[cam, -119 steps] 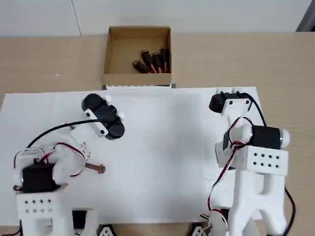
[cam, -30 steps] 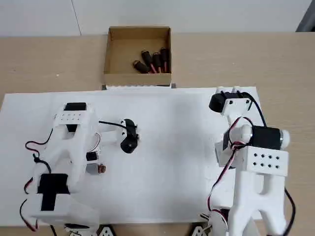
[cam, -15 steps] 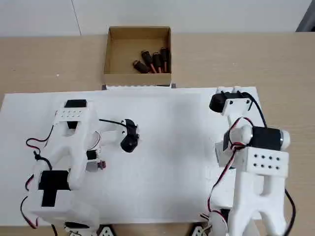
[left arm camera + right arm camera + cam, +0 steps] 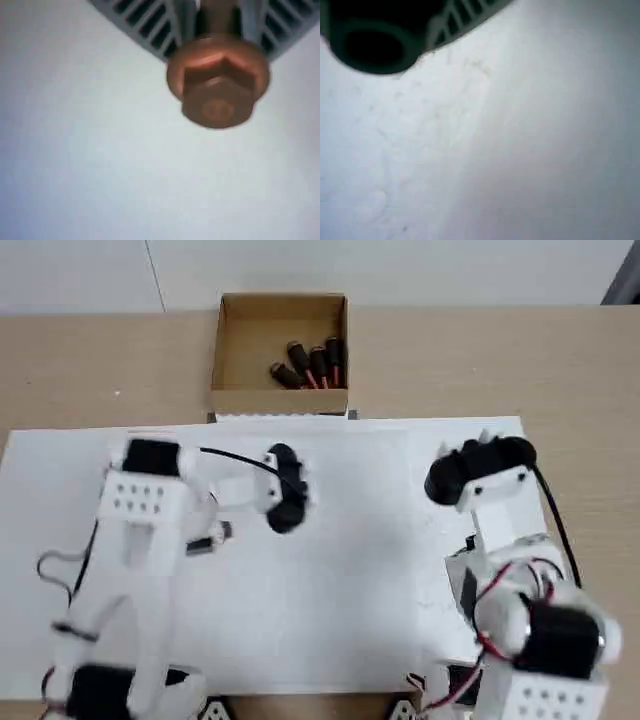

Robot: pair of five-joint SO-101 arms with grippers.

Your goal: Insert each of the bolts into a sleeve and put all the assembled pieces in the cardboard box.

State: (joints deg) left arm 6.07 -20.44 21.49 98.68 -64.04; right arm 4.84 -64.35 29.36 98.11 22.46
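Where the grey ribbed fingers [image 4: 142, 22] of the left gripper [image 4: 218, 15] clamp shut, the copper six-sided metal bolt [image 4: 218, 82] sits between them, head poking past their tips. Beside one ribbed finger [image 4: 457, 17] of the right gripper [image 4: 405, 20], a black round sleeve [image 4: 370, 42] seems pinched tight.

"Did you see the whole bolt [image 4: 218, 82]?"

"No. Its shank was buried between the ribbed fingers [image 4: 142, 20] of the left gripper [image 4: 217, 15], and the head was blurred."

"And the sleeve [image 4: 367, 42]?"

"Blurred too, and cut off by the right wrist view's edge. From above, the left arm [image 4: 140, 530] covered most of its gripper, and the assembled pieces [image 4: 310, 364] in the cardboard box [image 4: 228, 350] were too small to make out."
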